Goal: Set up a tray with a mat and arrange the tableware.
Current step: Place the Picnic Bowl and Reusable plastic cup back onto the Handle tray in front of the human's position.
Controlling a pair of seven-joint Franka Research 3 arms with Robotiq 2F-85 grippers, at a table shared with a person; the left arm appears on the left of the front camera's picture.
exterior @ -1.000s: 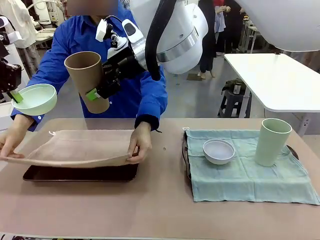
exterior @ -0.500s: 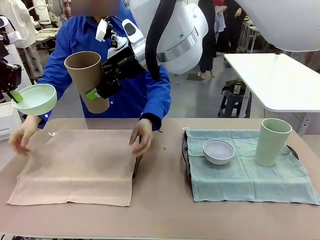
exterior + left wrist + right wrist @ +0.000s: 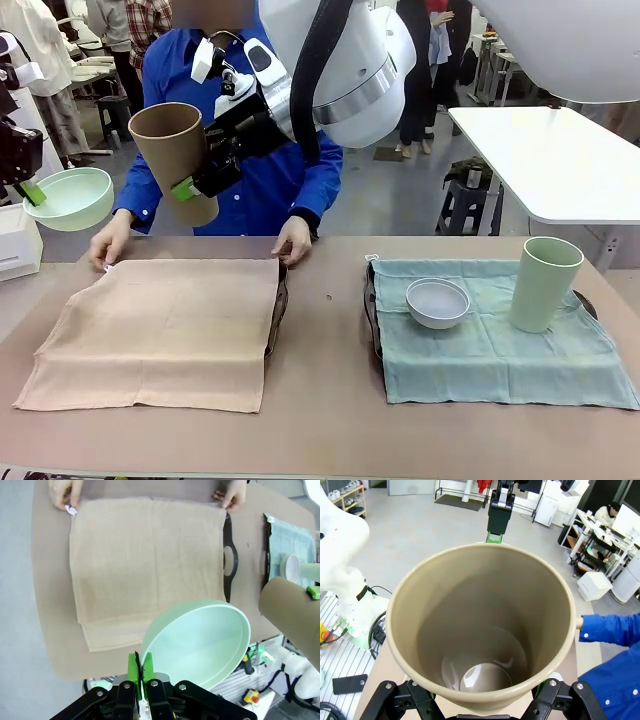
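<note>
Two grippers: both are loaded and hanging in the air above the table's left half.
Left gripper (image 3: 140,676): it is pinching the rim of the mint bowl (image 3: 69,197) between its green pads, jaws nearly together on the thin wall, bowl only slightly tilted, mouth up, over the near left edge of the table (image 3: 320,420).
Right gripper (image 3: 195,183): it is clamping the brown cup (image 3: 174,160) around its lower body, mouth tilted up toward the camera; the wrist view is looking straight down into the bare inside of the cup.
Left setting: the tan mat (image 3: 160,330) is lying flat over the dark tray (image 3: 274,315), whose edge is peeking out along the mat's right side.
Person: both hands (image 3: 292,241) are resting at the mat's far corners, seemingly tidying it.
Right setting: the grey-blue bowl (image 3: 437,301) and the green cup (image 3: 542,283) are already standing on the blue-green mat (image 3: 500,340), bowl left, cup right, apart.
Step in hand: I'd call it the mat-laying finishing, with the robot waiting to place.
Next move: probably lowering bowl and cup upright onto the tan mat once the hands are clear, so each needs levelling and a gentle release, apart from one another.
</note>
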